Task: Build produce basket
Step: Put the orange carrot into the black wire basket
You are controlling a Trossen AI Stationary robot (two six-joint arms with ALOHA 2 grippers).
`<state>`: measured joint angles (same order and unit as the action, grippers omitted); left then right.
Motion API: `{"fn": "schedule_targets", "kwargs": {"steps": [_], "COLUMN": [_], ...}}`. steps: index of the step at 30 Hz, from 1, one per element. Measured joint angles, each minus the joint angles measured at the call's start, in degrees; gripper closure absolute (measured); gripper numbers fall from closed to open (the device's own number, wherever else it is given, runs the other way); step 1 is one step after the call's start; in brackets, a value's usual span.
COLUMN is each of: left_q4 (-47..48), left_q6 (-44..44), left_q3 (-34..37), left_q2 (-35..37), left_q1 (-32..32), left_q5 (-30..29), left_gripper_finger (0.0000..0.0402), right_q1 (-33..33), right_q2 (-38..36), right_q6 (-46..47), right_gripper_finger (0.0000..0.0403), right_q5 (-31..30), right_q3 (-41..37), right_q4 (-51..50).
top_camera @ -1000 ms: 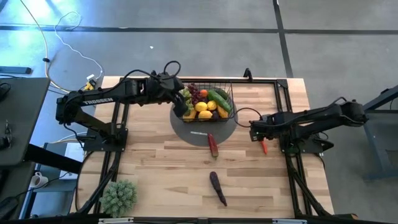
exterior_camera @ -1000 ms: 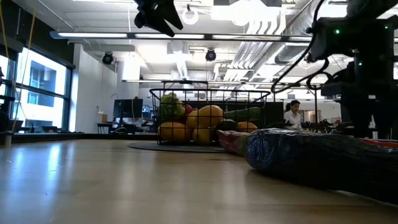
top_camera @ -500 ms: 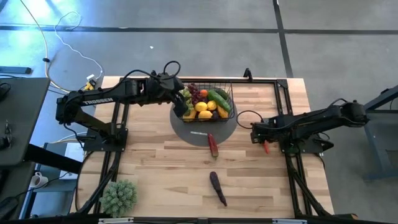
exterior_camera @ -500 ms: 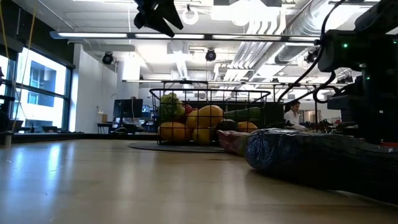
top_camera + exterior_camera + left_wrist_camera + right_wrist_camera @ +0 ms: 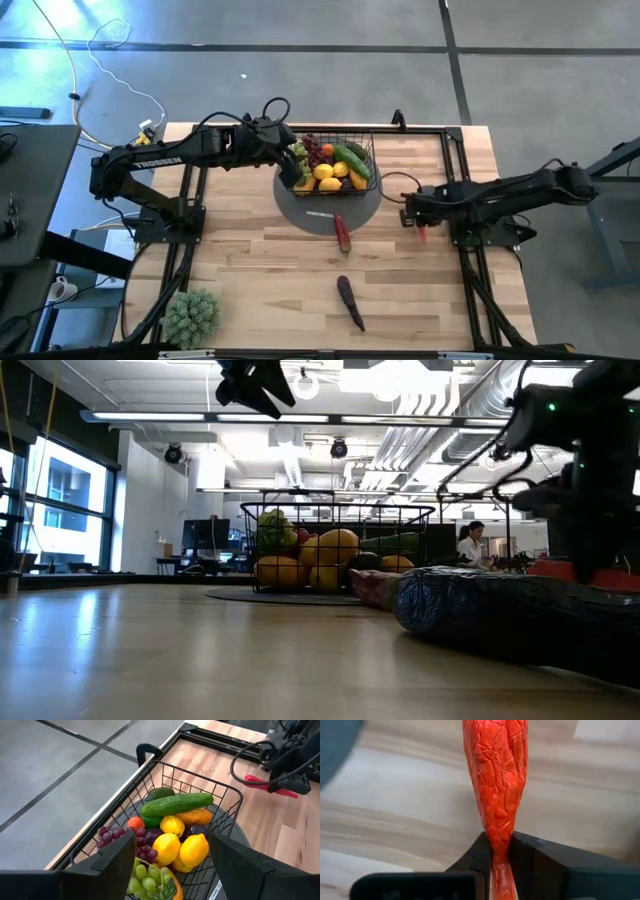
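Right gripper (image 5: 501,851): jaws pinching the thin tail end of a red chili (image 5: 496,780), fingers (image 5: 540,857) pressing it from both sides, just above the bare wooden surface (image 5: 250,260) to the right of the basket (image 5: 368,160). Gripping only the narrow tip, with the fat wrinkled body hanging free beyond the jaws.

Left gripper (image 5: 170,862): jaws standing apart, holding nothing, hovering over the basket's near rim.

Basket sitting on a grey round disc (image 5: 300,208) toward the far middle of the surface, already carrying a cucumber (image 5: 176,804), lemons (image 5: 194,851), grapes (image 5: 142,847) and orange-yellow fruit. Two more pieces lying loose on the surface nearer the front: a reddish one (image 5: 342,232) just beside the disc, a dark purple one (image 5: 349,301) farther forward.

Risks, as judged:
- Slipping out of the grip, since the hold is on the tapering end only.
- Swinging or twisting under its own weight during the lift, making placement uncertain.
- Catching on the wire rim, or crowding the left arm hovering there.

Chili's long axis running straight out from the jaws, thick end pointing away from the gripper; in the high view, lying roughly front-to-back.
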<state>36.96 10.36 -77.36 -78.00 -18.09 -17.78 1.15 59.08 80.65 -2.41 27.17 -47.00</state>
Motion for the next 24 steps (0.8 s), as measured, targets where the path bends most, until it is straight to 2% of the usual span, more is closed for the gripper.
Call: {"fn": "schedule_targets", "kwargs": {"steps": [4, 12, 18, 24], "left_q4": [-0.32, -0.23, -0.23, -0.08], "left_q6": [0.01, -1.64, -1.92, 0.98], "left_q3": [0.00, 0.00, 0.00, 0.00], "left_q2": [0.00, 0.00, 0.00, 0.00], "left_q1": [0.00, 0.00, 0.00, 0.00], "left_q5": [0.04, 0.04, 0.04, 0.49], "left_gripper_finger": [0.0161, 0.0161, 0.0161, 0.0161], "right_q1": [0.00, 0.85, 5.19, 11.79], "right_q2": [-1.95, -2.27, -2.33, -2.23], "right_q6": [-0.29, -8.16, -19.34, -34.57], "right_gripper_finger": [0.0381, 0.0391, 0.0390, 0.0390], "right_q5": [-3.85, -13.77, -18.23, -18.65], "right_q3": [3.79, 15.09, 23.65, 29.33], "right_q4": [0.39, 0.76, 1.53, 8.11]}}
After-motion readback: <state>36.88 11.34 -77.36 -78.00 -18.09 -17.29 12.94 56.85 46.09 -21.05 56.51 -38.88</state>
